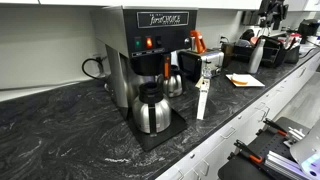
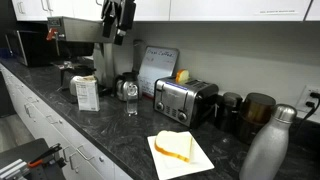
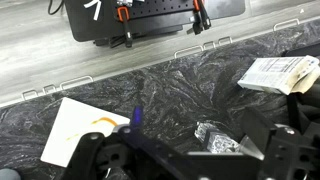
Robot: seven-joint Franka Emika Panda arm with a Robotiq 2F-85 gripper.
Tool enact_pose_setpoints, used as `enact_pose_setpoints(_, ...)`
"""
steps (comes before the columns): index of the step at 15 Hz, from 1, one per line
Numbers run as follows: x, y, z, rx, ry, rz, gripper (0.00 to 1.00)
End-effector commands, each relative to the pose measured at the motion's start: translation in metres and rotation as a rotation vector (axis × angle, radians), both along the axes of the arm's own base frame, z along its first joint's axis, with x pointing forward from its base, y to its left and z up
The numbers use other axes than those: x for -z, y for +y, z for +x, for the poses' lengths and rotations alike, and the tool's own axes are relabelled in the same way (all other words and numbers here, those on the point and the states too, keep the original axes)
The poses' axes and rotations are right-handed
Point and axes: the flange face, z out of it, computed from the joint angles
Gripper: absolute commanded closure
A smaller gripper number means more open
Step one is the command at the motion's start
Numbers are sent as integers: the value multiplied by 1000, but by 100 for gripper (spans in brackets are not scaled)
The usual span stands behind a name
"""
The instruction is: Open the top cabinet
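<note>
The top cabinets (image 2: 230,8) are white doors running along the top edge of an exterior view, and they look shut. My gripper (image 2: 114,28) hangs just below their lower edge, above the counter, touching nothing. In the wrist view my gripper (image 3: 195,165) points down at the dark marble countertop (image 3: 170,85) with its fingers spread apart and nothing between them. The cabinets do not show in the wrist view.
On the counter stand a coffee brewer (image 1: 150,45) with a steel carafe (image 1: 151,110), a white box (image 2: 87,93), a glass (image 2: 131,98), a toaster (image 2: 185,100), a napkin with bread (image 2: 176,150), a steel bottle (image 2: 270,145) and a microwave (image 2: 28,46).
</note>
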Motion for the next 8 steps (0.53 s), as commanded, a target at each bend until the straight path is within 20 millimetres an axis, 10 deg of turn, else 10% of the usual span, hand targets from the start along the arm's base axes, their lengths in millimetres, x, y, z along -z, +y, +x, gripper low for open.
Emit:
enact_pose_setpoints(1,-1,0,0,0,0,0,0)
enact_pose_setpoints(8,-32,77,19,-158,-175,-123,0)
